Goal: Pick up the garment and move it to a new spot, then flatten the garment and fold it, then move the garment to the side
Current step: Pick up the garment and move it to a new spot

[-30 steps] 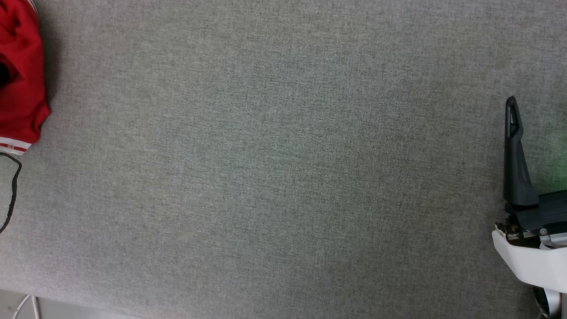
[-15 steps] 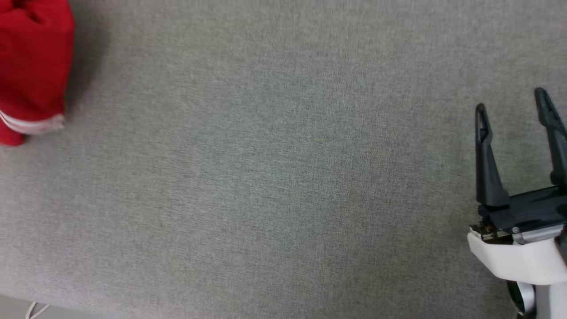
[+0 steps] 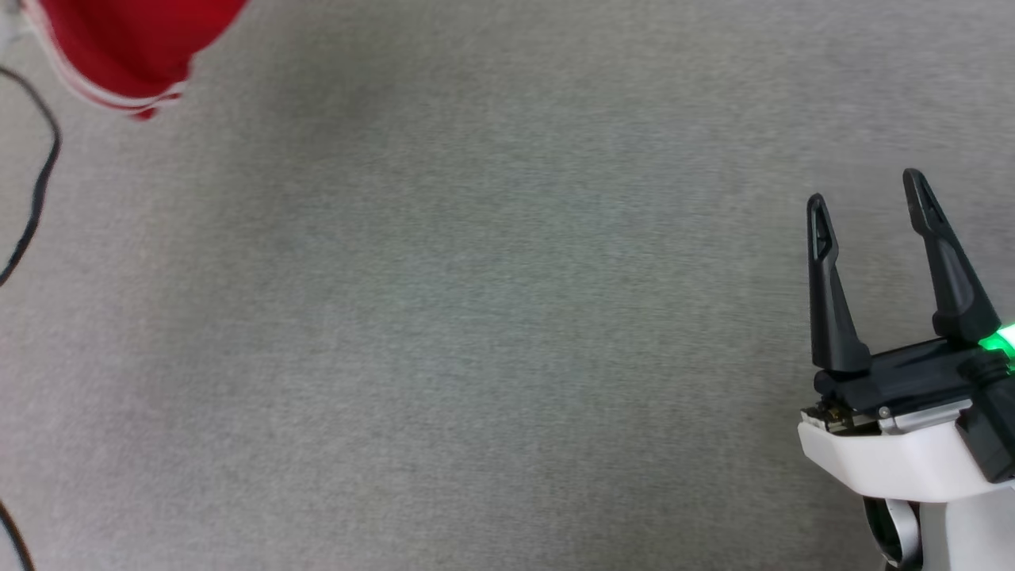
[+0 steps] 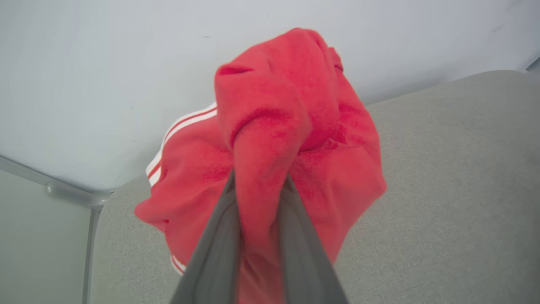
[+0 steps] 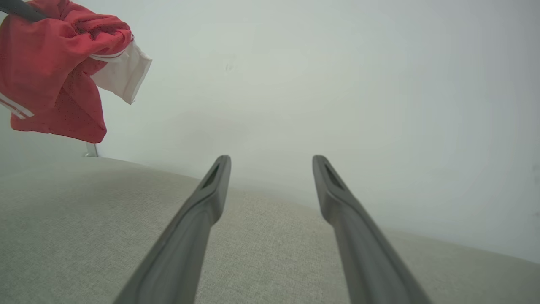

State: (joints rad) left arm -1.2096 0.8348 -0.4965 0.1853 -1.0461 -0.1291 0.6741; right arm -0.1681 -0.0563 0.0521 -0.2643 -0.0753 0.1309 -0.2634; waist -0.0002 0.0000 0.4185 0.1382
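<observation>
Garment (image 4: 274, 105) hangs pinched in left end effector (image 4: 260, 177), well apart from spread right end effector (image 3: 864, 186).

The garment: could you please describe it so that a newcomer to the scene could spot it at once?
Start from the grey fabric surface and look toward its left end. There the left gripper pinches a bunched cloth, the garment. It alone is bright red, with a white sleeve and red-and-white striped trim, unlike the thin black cable.
</observation>
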